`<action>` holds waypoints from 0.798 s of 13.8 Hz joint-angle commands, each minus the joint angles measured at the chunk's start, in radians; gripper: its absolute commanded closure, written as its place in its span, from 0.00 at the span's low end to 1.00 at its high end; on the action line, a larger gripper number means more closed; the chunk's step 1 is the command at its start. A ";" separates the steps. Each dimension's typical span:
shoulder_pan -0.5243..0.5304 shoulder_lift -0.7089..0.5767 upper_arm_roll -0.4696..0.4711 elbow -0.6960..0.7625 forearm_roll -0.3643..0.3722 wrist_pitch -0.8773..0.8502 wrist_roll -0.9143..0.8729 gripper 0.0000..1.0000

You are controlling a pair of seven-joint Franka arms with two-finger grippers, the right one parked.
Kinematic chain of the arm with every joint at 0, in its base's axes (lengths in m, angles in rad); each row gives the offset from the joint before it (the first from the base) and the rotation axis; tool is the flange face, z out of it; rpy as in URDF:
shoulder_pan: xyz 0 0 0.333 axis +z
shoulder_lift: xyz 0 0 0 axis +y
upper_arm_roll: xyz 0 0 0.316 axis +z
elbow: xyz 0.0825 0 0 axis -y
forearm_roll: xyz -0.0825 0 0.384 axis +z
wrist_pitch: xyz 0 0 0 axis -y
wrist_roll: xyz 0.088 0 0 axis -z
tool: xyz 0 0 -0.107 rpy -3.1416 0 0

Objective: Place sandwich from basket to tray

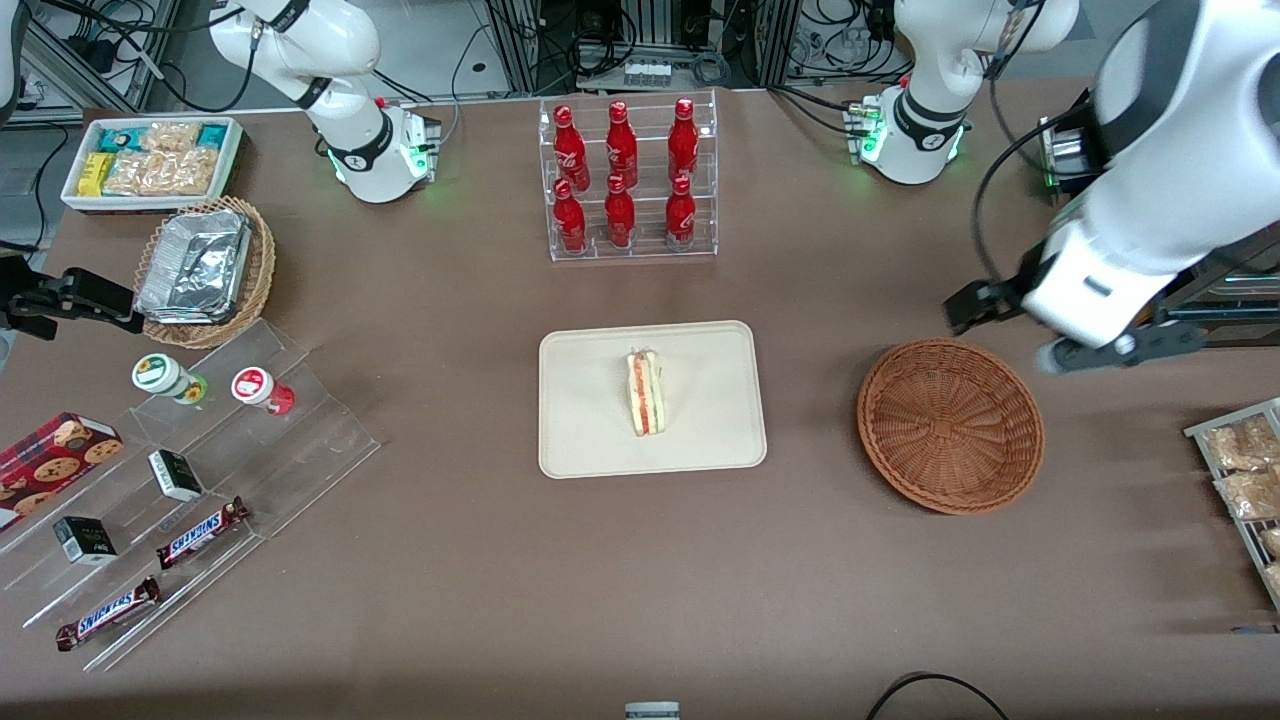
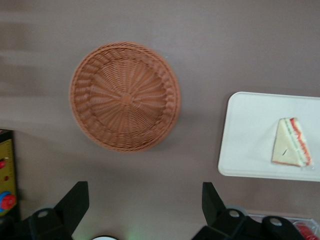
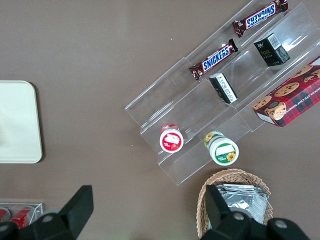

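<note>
The sandwich (image 1: 645, 392) lies on the cream tray (image 1: 590, 440) at the table's middle, its red and green filling edge facing up. The reddish-brown wicker basket (image 1: 950, 425) stands empty beside the tray, toward the working arm's end. My left gripper (image 1: 1000, 338) hangs open and empty high above the table, just farther from the front camera than the basket. In the left wrist view the gripper (image 2: 144, 192) has its fingers wide apart over bare table, with the basket (image 2: 125, 96), tray (image 2: 250, 130) and sandwich (image 2: 292, 145) all in sight.
A clear rack of red bottles (image 1: 628, 180) stands farther from the front camera than the tray. Toward the parked arm's end are a clear stepped stand (image 1: 200, 500) with snack bars and jars, a tan basket of foil containers (image 1: 205, 268) and a white snack bin (image 1: 150, 160). A tray of packets (image 1: 1245, 480) sits at the working arm's end.
</note>
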 commanded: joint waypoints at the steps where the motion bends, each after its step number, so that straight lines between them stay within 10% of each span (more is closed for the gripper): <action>1: 0.084 -0.127 -0.013 -0.132 0.014 0.001 0.147 0.00; 11: 0.175 -0.103 -0.015 -0.076 0.043 -0.010 0.288 0.00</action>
